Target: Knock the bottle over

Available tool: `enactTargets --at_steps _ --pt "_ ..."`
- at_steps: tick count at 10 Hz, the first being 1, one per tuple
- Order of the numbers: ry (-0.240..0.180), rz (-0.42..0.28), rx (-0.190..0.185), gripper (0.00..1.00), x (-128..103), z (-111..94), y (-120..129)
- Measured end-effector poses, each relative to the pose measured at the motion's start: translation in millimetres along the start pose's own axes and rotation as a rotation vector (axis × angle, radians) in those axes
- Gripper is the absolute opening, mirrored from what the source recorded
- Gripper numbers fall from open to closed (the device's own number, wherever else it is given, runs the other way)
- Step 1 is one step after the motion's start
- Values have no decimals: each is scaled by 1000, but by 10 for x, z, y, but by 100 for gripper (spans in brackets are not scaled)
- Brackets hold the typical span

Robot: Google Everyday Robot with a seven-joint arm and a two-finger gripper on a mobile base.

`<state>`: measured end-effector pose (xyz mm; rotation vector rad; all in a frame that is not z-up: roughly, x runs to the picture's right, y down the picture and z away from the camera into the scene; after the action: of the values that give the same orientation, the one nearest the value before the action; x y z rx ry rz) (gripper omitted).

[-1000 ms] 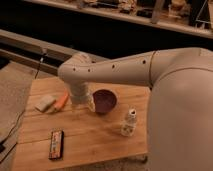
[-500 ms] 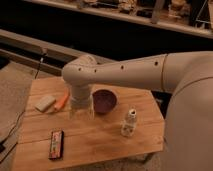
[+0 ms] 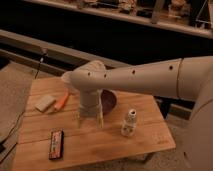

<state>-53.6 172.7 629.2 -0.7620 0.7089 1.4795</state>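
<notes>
The bottle (image 3: 129, 122) is small and white with a dark-patterned label. It stands upright on the wooden table (image 3: 100, 150), right of centre. My gripper (image 3: 90, 120) hangs from the white arm, points down at the table and sits a short way left of the bottle without touching it. Its two fingers stand apart with nothing between them. A dark purple bowl (image 3: 109, 100) sits just behind the gripper and the bottle, partly hidden by the wrist.
An orange carrot-like object (image 3: 61, 101) and a pale sponge-like block (image 3: 45, 103) lie at the table's left rear. A dark flat packet (image 3: 56, 144) lies near the front left. A dark ledge and cable run behind the table. The table's right edge is close to the bottle.
My gripper has moved a little right, nearer the bottle. The bottle has stayed upright in the same place.
</notes>
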Motion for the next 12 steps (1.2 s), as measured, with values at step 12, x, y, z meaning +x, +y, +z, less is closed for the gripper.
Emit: enactTargets --at_steps 12 --pt "48 -15 111 65 -13 -158 -842"
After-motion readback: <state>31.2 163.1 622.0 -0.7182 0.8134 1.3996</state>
